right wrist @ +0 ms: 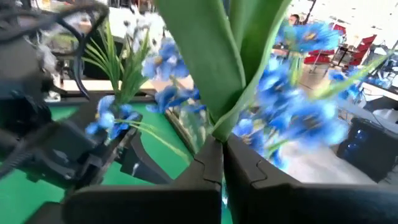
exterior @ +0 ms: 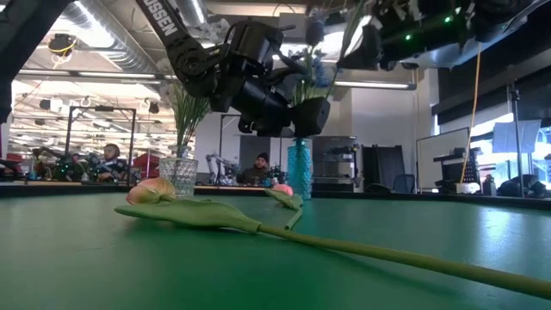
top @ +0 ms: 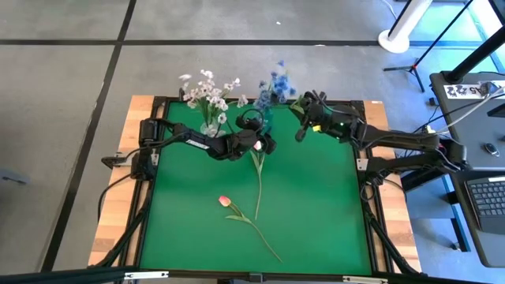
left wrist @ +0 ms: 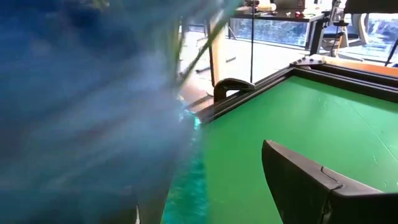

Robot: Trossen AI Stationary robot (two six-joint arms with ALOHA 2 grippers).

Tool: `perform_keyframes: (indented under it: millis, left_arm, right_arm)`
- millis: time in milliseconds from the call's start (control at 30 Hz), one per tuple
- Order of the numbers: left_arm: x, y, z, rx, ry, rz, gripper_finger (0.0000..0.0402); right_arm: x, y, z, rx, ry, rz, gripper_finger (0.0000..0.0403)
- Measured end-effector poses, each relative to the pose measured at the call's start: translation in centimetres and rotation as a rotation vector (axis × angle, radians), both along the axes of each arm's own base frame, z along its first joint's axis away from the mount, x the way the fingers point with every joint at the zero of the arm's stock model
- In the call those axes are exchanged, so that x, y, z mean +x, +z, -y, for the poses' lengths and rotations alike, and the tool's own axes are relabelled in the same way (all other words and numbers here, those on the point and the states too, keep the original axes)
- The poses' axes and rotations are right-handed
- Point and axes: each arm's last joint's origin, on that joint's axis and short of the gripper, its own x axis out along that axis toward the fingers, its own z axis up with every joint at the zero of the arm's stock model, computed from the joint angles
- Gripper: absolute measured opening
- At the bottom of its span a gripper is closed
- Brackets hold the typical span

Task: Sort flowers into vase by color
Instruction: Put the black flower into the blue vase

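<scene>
**Ana:** Between the right gripper's (right wrist: 221,152) two dark fingers, a broad green leaf and stem are pinched tight; the jaws are together on it, with blue blossoms (right wrist: 298,118) crowding all round.

**Ben:** So it holds a flower. Where is that gripper?

**Ana:** At the far edge of the table, just beside the teal vase (exterior: 299,168), in the overhead picture (top: 304,120). The blue sprays (top: 274,85) already stand in that vase.

**Ben:** And the left gripper (top: 267,144)?

**Ana:** Its jaws stand well apart, holding nothing I can make out. It hangs close to the teal vase; its own camera is filled with a blur of blue at very short range, with one dark finger (left wrist: 311,180) showing over the green mat (left wrist: 292,124).

**Ben:** Which step would you call this?

**Ana:** Placing, I judge. The right arm looks to be lowering a stem toward the mouth of the teal vase, and the left is near enough to steady it. I cannot tell what bloom the held stem bears.

**Ben:** What does the next move need?

**Ana:** The stem end steered into the narrow neck without shoving the sprays aside, then a release. After that, two tulips lie on the mat: a pink one (top: 225,201) toward the near side, and another (top: 257,162) beside the left gripper. The white sprays (top: 207,93) sit in the clear glass vase (exterior: 179,175).
</scene>
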Motion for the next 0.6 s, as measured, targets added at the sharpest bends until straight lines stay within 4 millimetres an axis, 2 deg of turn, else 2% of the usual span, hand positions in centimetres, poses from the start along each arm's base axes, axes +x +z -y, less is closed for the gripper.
perform_keyframes:
  millis: [167,333,467,600]
  left_arm:
    - [0.0,0.0,0.2,0.0,-0.007,-0.001,0.0236]
    - [0.1,-0.1,0.6,-0.001,-0.015,-0.006,0.0236]
    - [0.1,-0.3,1.4,-0.006,-0.031,-0.052,0.0236]
    - [0.1,-0.5,3.3,-0.011,-0.079,-0.104,0.0236]
  right_arm:
    - [0.6,-0.9,0.7,0.014,-0.005,-0.034,0.0]
    - [0.3,-0.7,0.6,0.011,-0.003,-0.026,0.0]
    - [-0.8,0.2,0.1,0.012,-0.013,-0.023,0.0]
    - [-2.8,1.5,-0.6,0.028,-0.032,-0.003,0.0]
